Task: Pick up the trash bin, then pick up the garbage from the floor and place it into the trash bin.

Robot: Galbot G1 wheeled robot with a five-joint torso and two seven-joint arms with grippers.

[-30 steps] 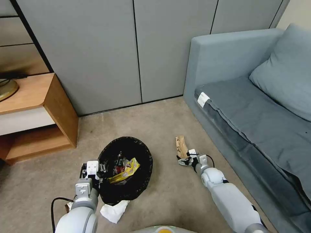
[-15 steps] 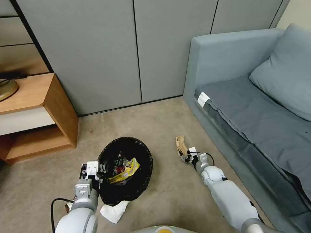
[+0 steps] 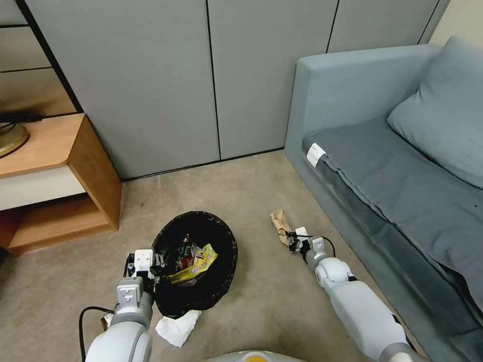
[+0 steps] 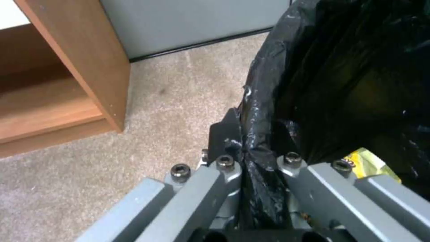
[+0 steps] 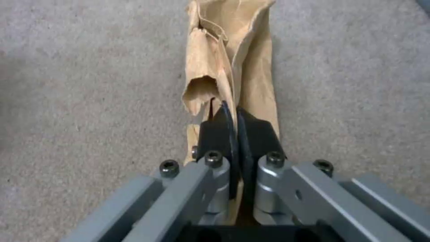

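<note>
The trash bin [image 3: 221, 271], lined with a black bag, hangs tilted at lower centre with a yellow wrapper [image 3: 197, 266] and other litter inside. My left gripper [image 3: 151, 269] is shut on its rim; the left wrist view shows the black bag [image 4: 287, 101] pinched between the pads [image 4: 224, 134]. To the right, beside the sofa, my right gripper [image 3: 292, 240] is shut on the near end of a crumpled brown paper bag [image 3: 278, 222]. In the right wrist view the brown bag [image 5: 233, 64] stretches away from the closed pads [image 5: 215, 131] over the carpet. A white paper wad [image 3: 177, 327] lies on the floor below the bin.
A grey sofa [image 3: 402, 191] fills the right side. A wooden cabinet [image 3: 65, 186] stands at the left against the grey wall panels [image 3: 211, 75]. Beige carpet [image 3: 251, 191] lies open between them.
The right gripper closed on the brown paper bag and drew slightly away from the bin, shifting the bag. The left arm and bin stayed put.
</note>
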